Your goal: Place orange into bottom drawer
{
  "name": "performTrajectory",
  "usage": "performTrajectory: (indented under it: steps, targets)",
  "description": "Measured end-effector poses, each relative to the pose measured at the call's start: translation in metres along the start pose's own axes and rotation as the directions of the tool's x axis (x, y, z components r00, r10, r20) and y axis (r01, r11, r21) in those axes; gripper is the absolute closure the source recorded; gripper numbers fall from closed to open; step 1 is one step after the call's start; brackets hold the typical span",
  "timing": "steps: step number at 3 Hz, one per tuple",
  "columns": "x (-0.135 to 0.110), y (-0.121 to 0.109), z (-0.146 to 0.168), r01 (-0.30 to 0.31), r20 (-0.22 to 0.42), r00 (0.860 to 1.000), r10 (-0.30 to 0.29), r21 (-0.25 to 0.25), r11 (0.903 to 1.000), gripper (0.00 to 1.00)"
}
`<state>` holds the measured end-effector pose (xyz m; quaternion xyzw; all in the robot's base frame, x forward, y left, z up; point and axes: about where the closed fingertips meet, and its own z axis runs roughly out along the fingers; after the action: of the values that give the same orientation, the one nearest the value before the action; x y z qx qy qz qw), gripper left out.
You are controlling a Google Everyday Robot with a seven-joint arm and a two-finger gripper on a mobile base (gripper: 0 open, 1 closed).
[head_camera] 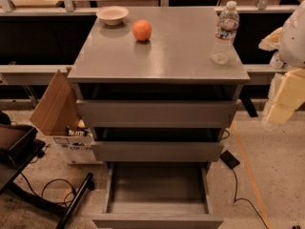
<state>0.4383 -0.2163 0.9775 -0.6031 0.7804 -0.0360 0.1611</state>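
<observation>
You had the bottom drawer [157, 187] standing open, but the orange [142, 30] sat untouched on the cabinet top [176, 51] near the cream bowl [112, 15], and your gripper [285, 97] hung off to the right, well apart, its jaws open, so picking and placing both remained.

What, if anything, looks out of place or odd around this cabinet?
Nothing looks spilled or damaged. The bottom drawer stands pulled out and empty, while the orange sits on the cabinet top. A cardboard box tilts open at the left. The gripper hangs at the right edge.
</observation>
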Motion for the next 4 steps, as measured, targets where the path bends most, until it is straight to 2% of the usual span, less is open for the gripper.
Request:
performTrajectory:
  steps: [1, 2, 3, 4]
  targets:
    - [0.0, 0.0, 0.0, 0.0, 0.0, 1.0, 0.0, 0.0, 1.0, 0.0]
    - [-0.01, -0.018, 0.016, 0.015, 0.069, 0.997, -0.018, 0.034, 0.9993, 0.0]
    - [-0.045, -0.069, 0.051, 0.021, 0.231, 0.972, -0.045, 0.101, 0.9946, 0.0]
    - [-0.085, -0.126, 0.068, -0.029, 0.347, 0.937, -0.038, 0.185, 0.9823, 0.0]
